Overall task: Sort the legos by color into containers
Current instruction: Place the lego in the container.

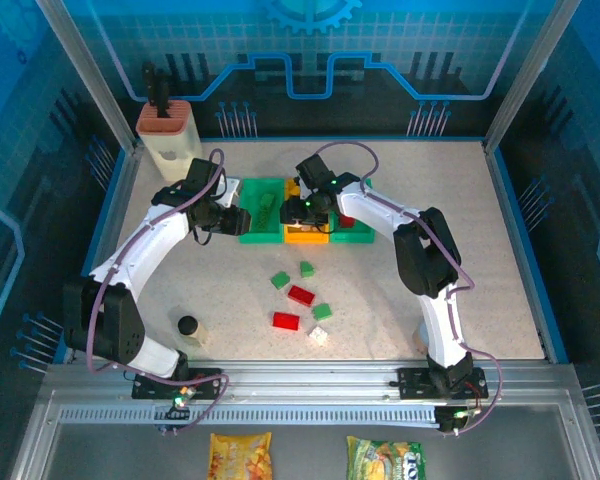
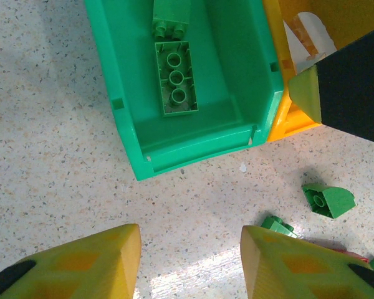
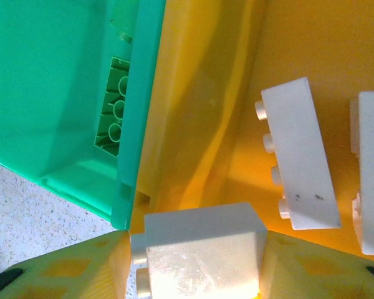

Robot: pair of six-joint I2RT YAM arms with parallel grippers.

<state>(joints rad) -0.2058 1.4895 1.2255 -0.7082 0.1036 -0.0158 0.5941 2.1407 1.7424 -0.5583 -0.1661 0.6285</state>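
Note:
My right gripper (image 3: 196, 265) hangs over the orange-yellow container (image 3: 199, 106), opening around a white lego (image 3: 199, 246) that spans the gap between both fingers. Two more white legos (image 3: 299, 156) lie on that container's floor. The left green container (image 2: 131, 143) holds a long green lego (image 2: 176, 78), with another green lego (image 2: 171, 18) behind it. My left gripper (image 2: 190, 261) is open with nothing in it, above that container's left edge. Loose green (image 1: 280, 280), red (image 1: 301, 294) and white (image 1: 318, 336) legos lie mid-table. A second green container (image 1: 353, 234) closes the row on the right.
A beige holder with a terracotta top (image 1: 168, 135) stands at the back left. A small dark-topped jar (image 1: 188, 326) sits near the left arm's base. Two green legos (image 2: 327, 200) lie on the table, well below my left gripper. Both arms reach to the container row, apart from each other.

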